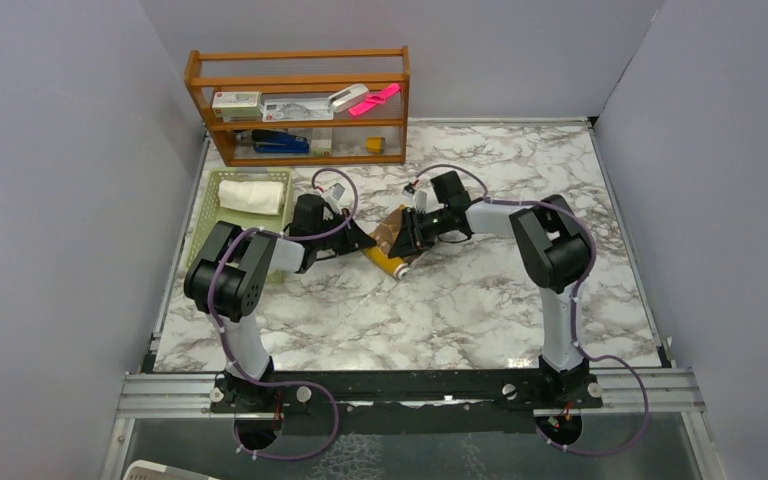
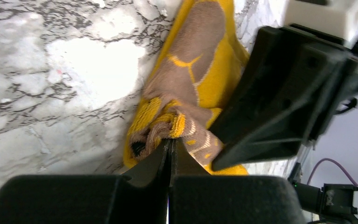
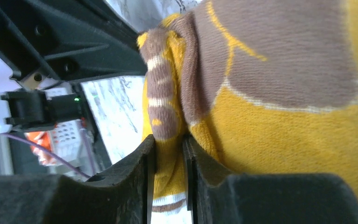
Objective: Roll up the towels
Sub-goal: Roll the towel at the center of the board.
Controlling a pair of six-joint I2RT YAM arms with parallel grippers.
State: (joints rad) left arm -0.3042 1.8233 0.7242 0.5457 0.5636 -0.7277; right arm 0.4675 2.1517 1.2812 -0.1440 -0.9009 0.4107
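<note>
The yellow towel (image 1: pixel 392 255) lies on the marble worktop (image 1: pixel 480 300), slightly back and left of its centre and well apart from every edge. It lies at a slant, with the brown patch pattern facing up. In the left wrist view, the yellow towel (image 2: pixel 200 70) is flat at its far part and gathered into a rolled, bunched fold at its near end.

The left gripper (image 1: pixel 362 240) meets the towel from the left. Its jaws are fully together, and the left gripper (image 2: pixel 170 147) touches the bunched fold with its tips. It cannot be told whether any cloth is caught between them.

The right gripper (image 1: pixel 412 235) meets the towel from the right, close to the left gripper. In the right wrist view, the right gripper (image 3: pixel 168 144) stands at a narrow gap, and a fold of the yellow towel (image 3: pixel 284 140) fills that gap.

The white towel (image 1: pixel 252 195) lies rolled inside the pale green basket (image 1: pixel 260 176), which stands at the left edge of the worktop, near the back. A wooden shelf (image 1: pixel 300 100) holding small items stands at the back left corner.
</note>
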